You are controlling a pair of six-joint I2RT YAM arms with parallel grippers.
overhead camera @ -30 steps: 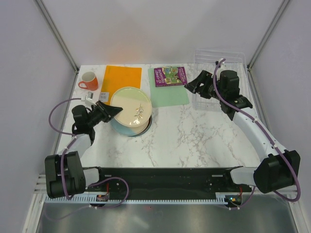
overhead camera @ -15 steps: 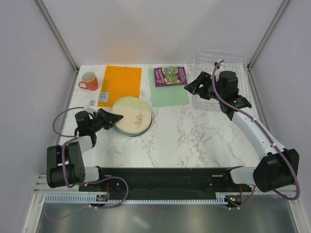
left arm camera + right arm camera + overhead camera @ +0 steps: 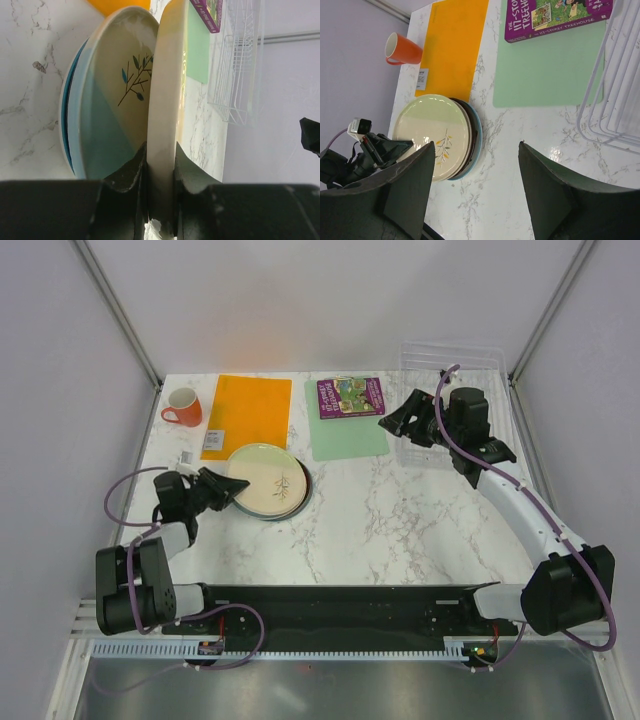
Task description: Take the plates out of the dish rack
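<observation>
Left wrist view gives you the closest look at the top plate [image 3: 166,90]: its cream rim runs edge-on up the middle, pinched between the two fingers [image 3: 127,172] of your left gripper [image 3: 161,157], which is clamped tight on it. Just beside that rim you see a cream-and-light-blue face [image 3: 107,120] with a leaf sprig. Whether it is the same plate's face or the next one down, you cannot tell from there. From the top external view the gripped plate is tilted over the stack [image 3: 300,502], its gripped edge raised, sprig upward, with darker rims of lower plates peeking out on its right. The stack sits on the marble table [image 3: 400,520], left of centre and just in front of the orange mat [image 3: 250,412]. The dish rack [image 3: 440,358] stands at the far right, well apart from the stack. Your right gripper [image 3: 476,146] hangs near the rack's left side, jaws spread wide with nothing between them. Between rack and orange mat lies a green mat [image 3: 345,435] with a purple book [image 3: 350,396] on its far edge, and an orange mug [image 3: 181,406] stands at the far left.
</observation>
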